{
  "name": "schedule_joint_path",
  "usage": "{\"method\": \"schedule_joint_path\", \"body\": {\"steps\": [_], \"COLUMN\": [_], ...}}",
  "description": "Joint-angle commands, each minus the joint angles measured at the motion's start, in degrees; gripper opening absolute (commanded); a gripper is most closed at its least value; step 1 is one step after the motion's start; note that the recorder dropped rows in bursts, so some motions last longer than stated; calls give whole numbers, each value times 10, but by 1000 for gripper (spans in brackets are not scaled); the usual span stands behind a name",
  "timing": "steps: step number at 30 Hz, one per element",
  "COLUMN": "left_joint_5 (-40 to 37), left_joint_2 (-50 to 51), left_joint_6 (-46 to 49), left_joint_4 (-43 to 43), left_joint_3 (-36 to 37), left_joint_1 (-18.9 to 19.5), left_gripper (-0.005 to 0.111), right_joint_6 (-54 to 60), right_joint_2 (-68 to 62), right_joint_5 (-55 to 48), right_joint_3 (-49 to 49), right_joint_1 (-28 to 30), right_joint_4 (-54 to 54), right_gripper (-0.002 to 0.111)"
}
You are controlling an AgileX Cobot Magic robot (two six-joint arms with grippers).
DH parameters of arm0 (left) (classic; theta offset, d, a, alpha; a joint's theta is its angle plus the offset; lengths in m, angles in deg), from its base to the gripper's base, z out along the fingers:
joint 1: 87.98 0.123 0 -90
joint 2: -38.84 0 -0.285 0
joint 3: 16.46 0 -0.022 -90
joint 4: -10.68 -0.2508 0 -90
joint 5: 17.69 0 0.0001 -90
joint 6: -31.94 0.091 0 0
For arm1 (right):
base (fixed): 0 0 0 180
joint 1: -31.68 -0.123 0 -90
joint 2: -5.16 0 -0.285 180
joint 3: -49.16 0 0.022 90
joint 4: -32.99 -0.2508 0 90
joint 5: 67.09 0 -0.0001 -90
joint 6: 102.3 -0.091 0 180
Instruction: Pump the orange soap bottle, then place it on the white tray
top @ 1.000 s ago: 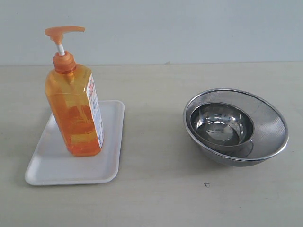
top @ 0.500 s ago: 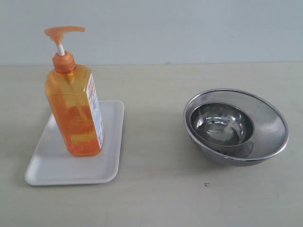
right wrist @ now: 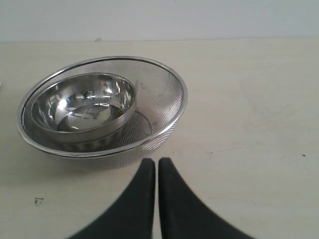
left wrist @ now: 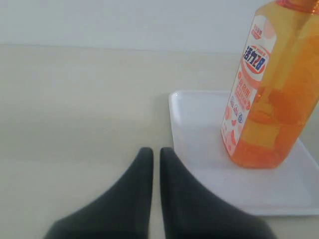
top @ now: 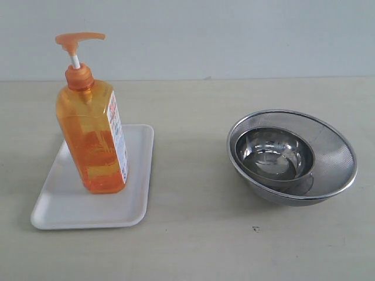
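The orange soap bottle (top: 94,134) stands upright on the white tray (top: 64,205) at the left of the table, pump head raised, spout pointing right. In the left wrist view the orange soap bottle (left wrist: 271,84) rests on the white tray (left wrist: 199,124), with its label facing the camera. My left gripper (left wrist: 152,151) is shut and empty, hovering by the tray's near corner, apart from the bottle. Beside the steel bowls, my right gripper (right wrist: 157,162) is shut on nothing. Neither gripper appears in the exterior view.
A small steel bowl (top: 272,155) sits inside a larger mesh steel strainer bowl (top: 334,146) at the right of the table; from the right wrist, the strainer bowl (right wrist: 164,94) lies just ahead of the fingertips. A pale wall backs the table.
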Motion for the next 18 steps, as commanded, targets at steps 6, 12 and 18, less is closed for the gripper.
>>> {"method": "schedule_joint_path", "body": {"steps": [6, 12, 18], "left_joint_5": [0, 0, 0], "left_joint_2": [-2, -2, -2], "left_joint_6": [-5, -5, -5], "left_joint_4": [4, 4, 4], "left_joint_3": [2, 2, 2], "left_joint_1": [-2, -2, -2], "left_gripper": [5, 5, 5], "right_joint_6": [0, 0, 0], "right_joint_2": [3, 3, 3], "right_joint_5": [1, 7, 7], "right_joint_3": [0, 0, 0], "right_joint_1": [5, 5, 5], "right_joint_4": [2, 2, 2], "right_gripper": [0, 0, 0]}}
